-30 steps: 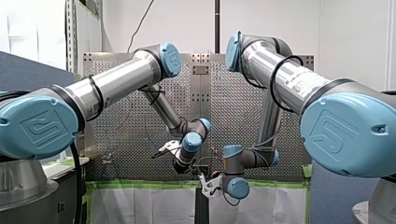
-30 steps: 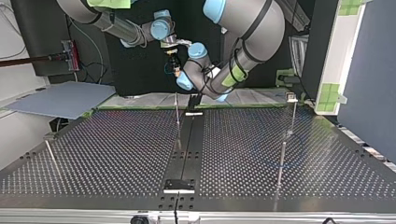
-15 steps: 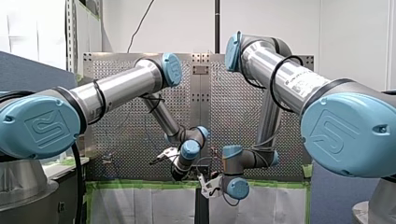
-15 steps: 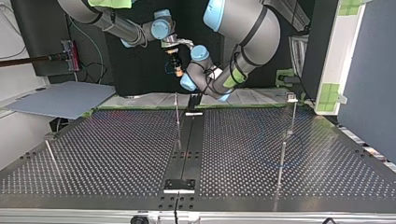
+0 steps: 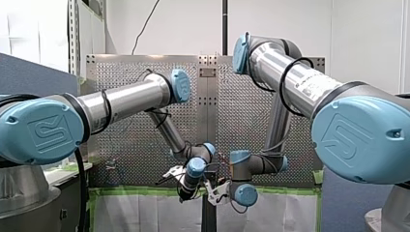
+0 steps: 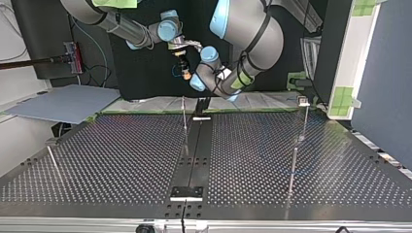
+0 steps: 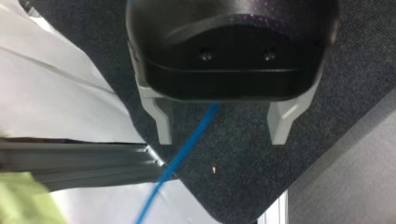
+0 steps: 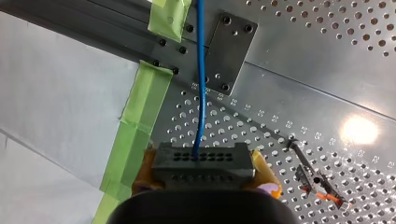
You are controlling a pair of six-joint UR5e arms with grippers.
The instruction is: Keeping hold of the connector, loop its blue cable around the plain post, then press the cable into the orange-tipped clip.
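The connector (image 8: 203, 165), a dark block with rows of small holes, sits clamped between the yellow pads (image 8: 264, 176) of my right arm's jaws, which are closed on its two ends. It is held above the near edge of the perforated tabletop (image 8: 327, 70), beside a strip of green tape (image 8: 140, 130). The blue cable (image 8: 201, 93) leaves the connector's face and runs straight ahead across a small screwed-down metal plate (image 8: 229, 51). Off to one side of the connector, the orange-tipped clip (image 8: 322, 189) stands on the tabletop with nothing in it. In the left wrist view the cable passes between the metal fingers (image 7: 162, 122) of my left arm's jaws, which are wide open and not touching it. Both wrists hang at the tabletop's far edge in the top view, well apart from the thin upright posts (image 6: 293, 165) standing there; I cannot tell which of these is the plain one. I judge the routing barely begun: connector secured, no loop made, clip unfilled. The next move probably calls for my left arm's jaws to close loosely on the cable as a guide. The right arm would then carry the connector round the post without letting the line snag or go slack.
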